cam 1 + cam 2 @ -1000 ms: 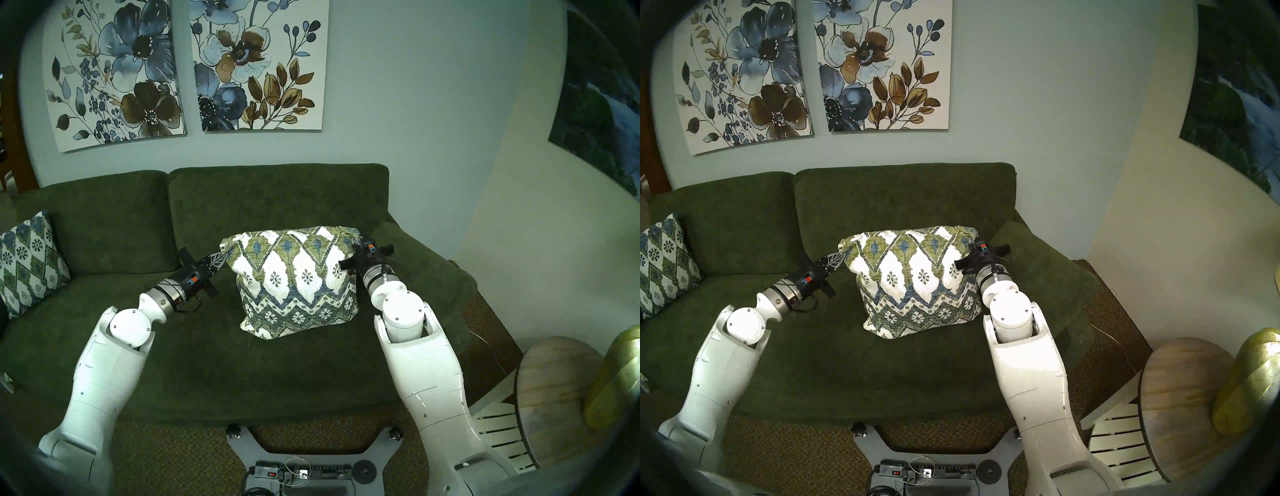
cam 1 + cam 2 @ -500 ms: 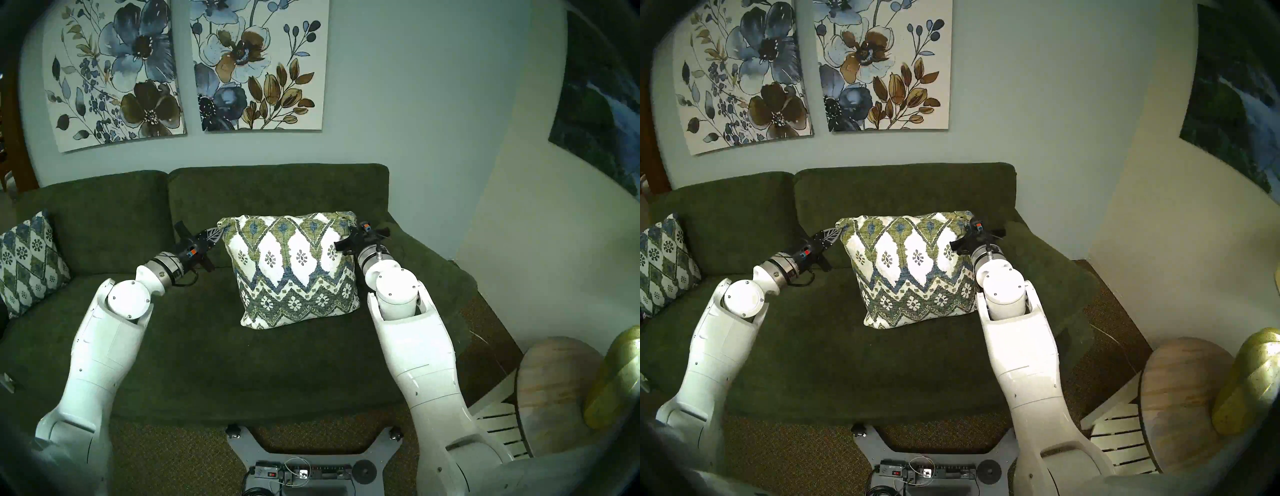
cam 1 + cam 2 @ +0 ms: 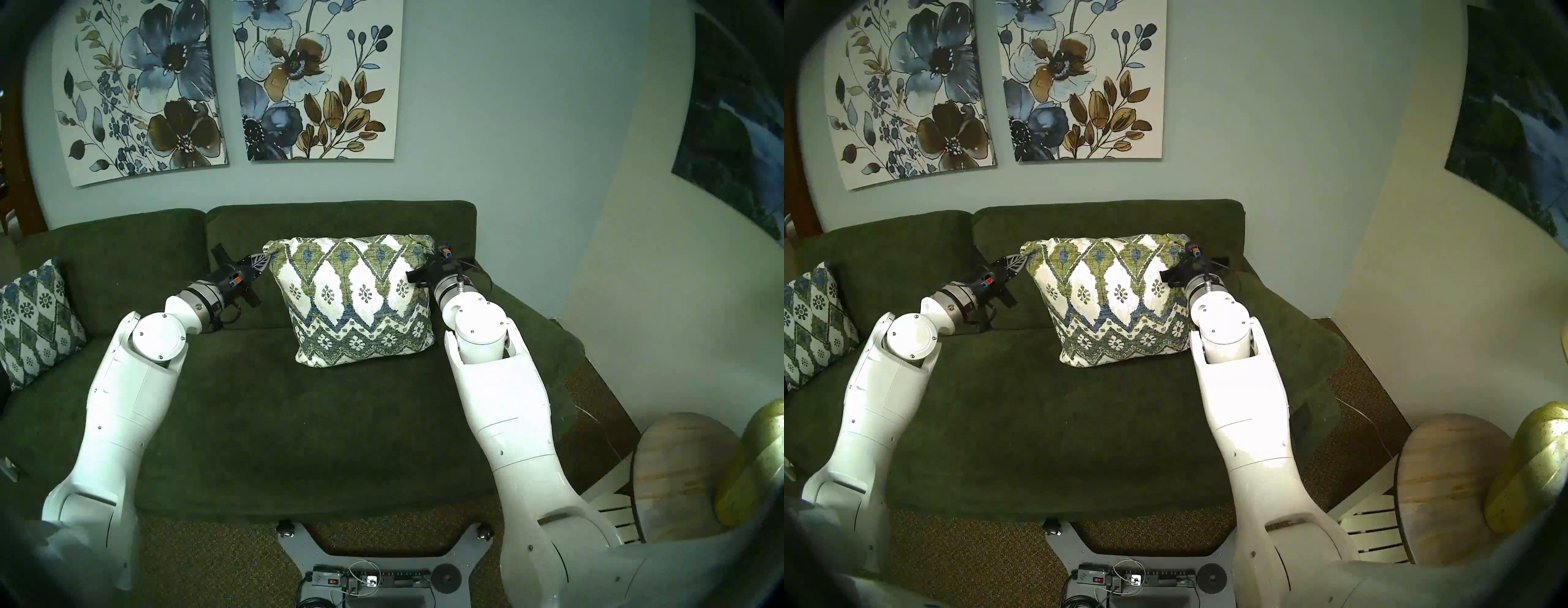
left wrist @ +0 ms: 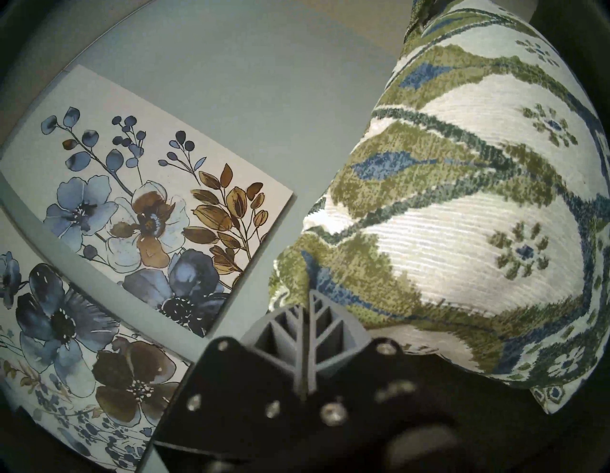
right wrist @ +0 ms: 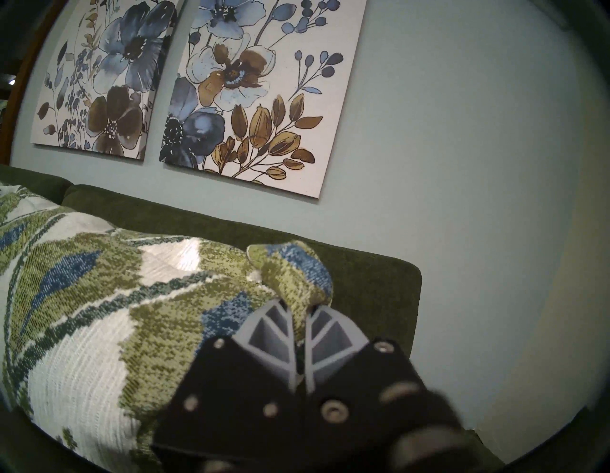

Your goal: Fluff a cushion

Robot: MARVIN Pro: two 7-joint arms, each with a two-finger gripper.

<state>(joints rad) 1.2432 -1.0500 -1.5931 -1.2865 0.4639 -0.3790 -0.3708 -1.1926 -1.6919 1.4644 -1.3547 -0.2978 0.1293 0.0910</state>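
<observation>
A: Cushion (image 3: 354, 297), white weave with olive and blue zigzags, hangs mid-frame in the head view, over the seat of the green sofa (image 3: 263, 407), gripped by its two upper corners.

B: Nearest stuff first?

A: Bottom centre, the robot base (image 3: 365, 564) with cables on the brown carpet (image 3: 203, 552). Lower right, a round wooden side table (image 3: 674, 475) with a gold object (image 3: 759, 463) on it; can't tell what it is. Both white arms reach up from the lower corners.

B: Grippers?

A: Left gripper (image 3: 267, 260) is pinched tight on the cushion's upper-left corner; in the left wrist view the grey ribbed fingers (image 4: 310, 333) meet with fabric bunched at the tips. Right gripper (image 5: 298, 313) is clamped on the upper-right corner, a tuft of green-blue fabric sticking out past the fingers.

B: Is the bottom edge touching the seat?

A: Can't tell; it sits low over the seat, in front of the backrest.

B: Further back?

A: A darker diamond-lattice cushion (image 3: 36, 322) leans at the sofa's left end, well apart. Two floral canvases (image 3: 237, 85) on the pale blue wall, upper left. A dark landscape print (image 3: 729, 131) at the upper right.
</observation>
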